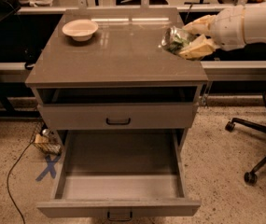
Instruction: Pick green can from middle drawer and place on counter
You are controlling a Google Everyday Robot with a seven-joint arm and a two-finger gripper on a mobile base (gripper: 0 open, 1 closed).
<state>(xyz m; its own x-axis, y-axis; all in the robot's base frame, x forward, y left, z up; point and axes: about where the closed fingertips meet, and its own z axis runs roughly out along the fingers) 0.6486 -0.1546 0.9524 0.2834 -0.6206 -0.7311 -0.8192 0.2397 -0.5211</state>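
The green can (173,39) lies tilted on its side between the pale fingers (199,47) of my gripper (188,37), which is shut on it. The gripper holds the can just above the right part of the counter (118,50), its silver end facing left. The arm comes in from the right. The middle drawer (118,178) is pulled wide open below, with a bare pale floor and a small dark handle on its front.
A beige round bowl (80,29) sits at the counter's back left. A shallower shut drawer front with a black bar handle (118,121) is above the open drawer. An office chair base (254,148) stands at right. Clutter and a blue floor cross (48,166) lie at left.
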